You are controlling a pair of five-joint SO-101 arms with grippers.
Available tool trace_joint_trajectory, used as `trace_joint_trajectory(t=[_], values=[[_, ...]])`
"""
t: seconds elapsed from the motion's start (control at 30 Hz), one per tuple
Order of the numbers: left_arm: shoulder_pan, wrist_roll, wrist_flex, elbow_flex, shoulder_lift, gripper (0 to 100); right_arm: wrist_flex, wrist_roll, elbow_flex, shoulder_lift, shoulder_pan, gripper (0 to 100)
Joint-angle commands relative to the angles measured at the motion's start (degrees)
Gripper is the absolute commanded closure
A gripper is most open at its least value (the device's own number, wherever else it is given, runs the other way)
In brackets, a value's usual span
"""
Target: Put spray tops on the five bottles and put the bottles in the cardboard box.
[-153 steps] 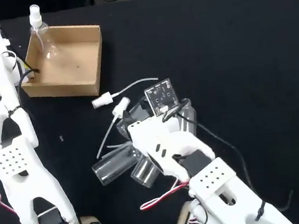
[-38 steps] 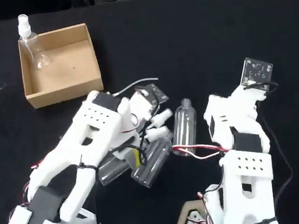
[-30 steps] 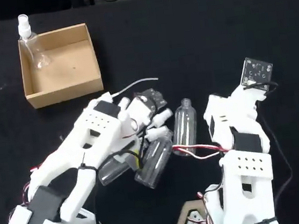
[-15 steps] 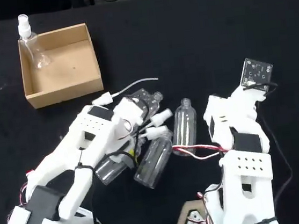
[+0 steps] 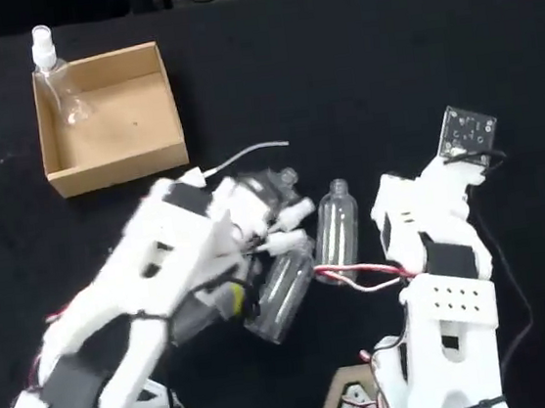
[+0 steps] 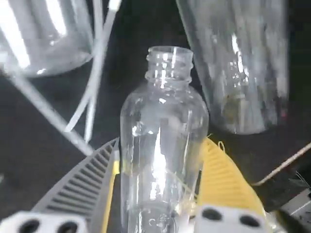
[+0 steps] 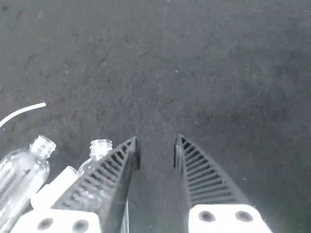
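Black tabletop (image 5: 386, 73), box (image 5: 121, 169) at ten o'clock with one capped bottle (image 5: 57, 86); left end effector (image 6: 161, 145) pinches one bare bottle (image 6: 163, 109), right end effector (image 7: 156, 145) mostly closed.

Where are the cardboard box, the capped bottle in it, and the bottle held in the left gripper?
cardboard box (image 5: 116, 172), high view, front wall.
capped bottle (image 5: 55, 77), high view, its shoulder.
held bottle (image 6: 163, 131), left wrist view, clear body.

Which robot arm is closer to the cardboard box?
Left. The left gripper, jaws shut on a topless bottle, is a short way from the cardboard box. The right gripper sits farther off, past the loose bottles.
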Motion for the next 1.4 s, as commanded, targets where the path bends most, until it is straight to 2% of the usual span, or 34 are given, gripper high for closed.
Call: trace_joint_trajectory(t=[0.0,0.1,0.27,0.4,0.47,0.57,0.77,0.9,1.13,1.37], values=[[-8.4,0.0,8.0,-8.0,-13.3,81,-1.6,0.5,-0.3,-1.1,-1.3,88.5],[-16.3,-0.2,9.8,-6.7,-19.1,81,-1.1,0.5,-0.1,-0.7,-4.5,88.5],[-32.5,-11.4,12.1,0.7,-19.1,81,-1.1,1.3,0.9,-0.8,-7.7,88.5],[-47.4,-19.8,6.2,3.7,-16.4,81,-1.1,3.3,1.0,-0.7,-9.0,88.5],[-50.3,-21.6,1.8,5.8,-14.5,81,-1.1,3.3,1.0,-0.7,-9.0,88.5],[-50.3,-21.6,-4.0,9.6,-12.3,80,-1.1,3.3,1.0,-0.9,-9.0,88.5],[-43.7,-20.6,-12.2,16.1,-9.8,78,-1.1,3.3,1.1,-0.8,-9.0,88.5],[-41.5,-18.2,-12.5,16.3,-9.5,66,-1.1,3.3,1.1,-0.8,-9.0,88.5],[-42.1,-16.6,-10.8,12.1,-9.6,67,-1.1,3.3,1.1,-0.7,-9.0,88.5],[-39.3,-16.3,-7.6,8.6,-9.6,67,-1.1,3.4,1.1,-0.7,-9.0,88.5]])
